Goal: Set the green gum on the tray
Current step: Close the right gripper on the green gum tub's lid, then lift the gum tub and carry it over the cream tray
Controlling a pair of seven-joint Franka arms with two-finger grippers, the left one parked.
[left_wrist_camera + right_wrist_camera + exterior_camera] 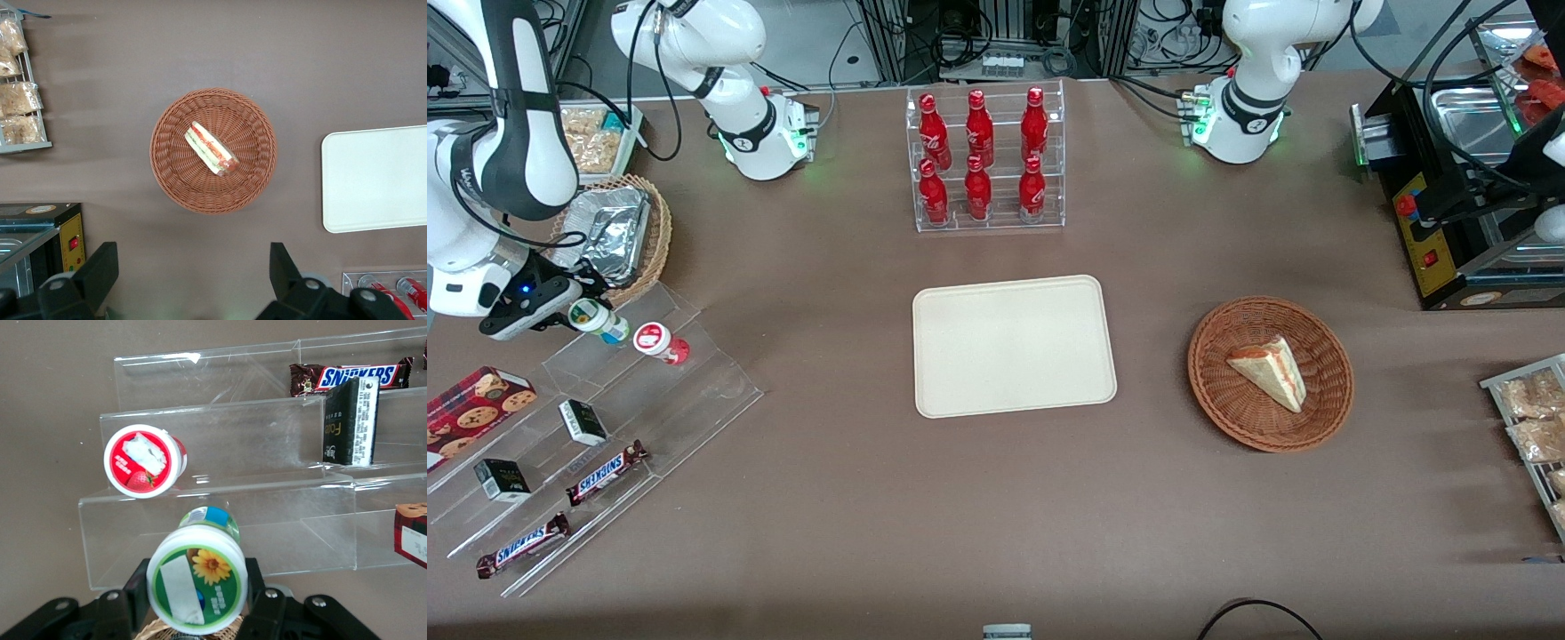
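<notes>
My gripper (580, 307) is at the working arm's end of the table, over the top step of the clear stepped rack (649, 391), next to the wicker basket with the foil pan (618, 233). In the wrist view the gripper (200, 597) has a finger on each side of the green gum (198, 585), pads look to be against the body just under the lid. I read it as clamped on the gum, though the actual contact is hidden under the lid.

Green gum (598, 321) sits right at my fingertips, tilted in the front view, with the lid end nearer me and the body end pointing out toward the red-lidded bottle (660, 342). Whether it is off the step I can't tell.

Key relation: the tray (1014, 347) is well apart from me, toward the middle of the table, nothing on it. The move is a lift off the rack, then a long sideways carry. The red-lidded bottle is just beside the gum, so lift straight up first.

Readable text:
- Gum lid: sunflower on a green ring, white patch; small print not legible.
- Red lid (143, 461): strawberry picture.
- Two bars (607, 473) on the lower steps: "SNICKERS".
- Dark box (351, 420): barcode, lettering I can't make out.
</notes>
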